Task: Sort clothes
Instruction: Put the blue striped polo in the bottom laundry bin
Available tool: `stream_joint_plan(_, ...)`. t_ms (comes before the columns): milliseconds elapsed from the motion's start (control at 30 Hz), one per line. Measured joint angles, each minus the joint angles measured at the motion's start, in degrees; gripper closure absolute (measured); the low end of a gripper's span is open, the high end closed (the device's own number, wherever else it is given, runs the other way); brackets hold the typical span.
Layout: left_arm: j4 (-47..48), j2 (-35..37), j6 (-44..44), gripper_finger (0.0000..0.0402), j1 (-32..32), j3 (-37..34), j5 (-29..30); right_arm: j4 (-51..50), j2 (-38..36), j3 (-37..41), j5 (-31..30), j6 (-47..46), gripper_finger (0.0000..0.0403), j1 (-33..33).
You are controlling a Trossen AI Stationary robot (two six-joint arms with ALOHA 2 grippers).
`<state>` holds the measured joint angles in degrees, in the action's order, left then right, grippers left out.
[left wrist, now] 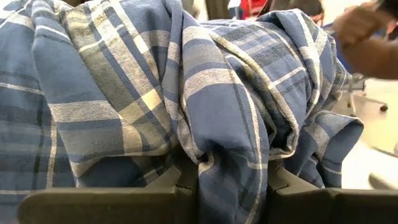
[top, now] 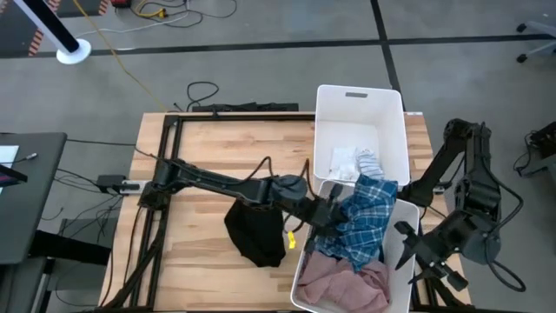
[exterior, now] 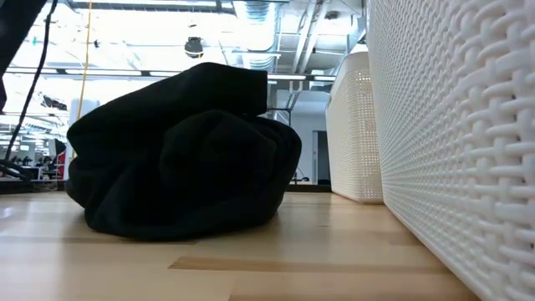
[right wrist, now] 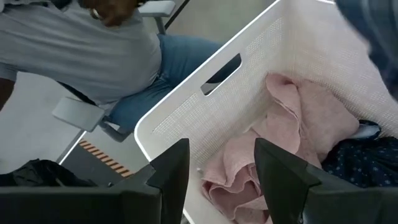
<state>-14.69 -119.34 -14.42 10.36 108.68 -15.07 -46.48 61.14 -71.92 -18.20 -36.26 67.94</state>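
— Where was everything sitting?

— Two white bins stood at my right on the surface (top: 200, 156); the near bin (top: 408, 235) held a pink garment (top: 347, 280). The black garment (top: 256, 233) lay heaped beside it, probably awaiting its turn.

— And the arms?

— My left pincer (top: 328, 214) was clamped on the blue plaid shirt (top: 365, 222) over that bin. My right pincer (right wrist: 219, 174) waited over the near bin's edge, fingers apart and empty.

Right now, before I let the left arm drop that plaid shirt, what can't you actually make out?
- High view: the near bin floor, covered by the plaid shirt and pink garment.
- Left wrist view: the drop spot; the shirt fills it, pinched in the left gripper.
- Low view: both grippers; only the black garment and bin walls show.
- Far bin: white pieces too small to identify.
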Motion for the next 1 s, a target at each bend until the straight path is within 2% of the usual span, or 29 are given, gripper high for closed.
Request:
stream_joint_plan(333,2.3,-4.1,5.1,0.034,-2.3,0.0,-4.2,-0.6,0.0,0.0,-4.5,-0.4,0.0207,1.4)
stream_joint_plan(533,4.3,-6.4,5.5,0.034,-2.6,0.0,-3.8,-1.4,0.0,0.0,-4.8,-0.3,0.0207,1.4)
stream_joint_plan(733,11.2,-6.5,5.2,0.034,-2.6,0.0,-0.8,-1.4,0.0,0.0,-6.0,-0.4,0.0207,1.4)
stream_joint_plan(1000,20.5,-6.2,4.4,0.034,-2.6,1.6,0.2,-1.4,0.0,0.0,-6.9,-0.6,0.0207,1.4)
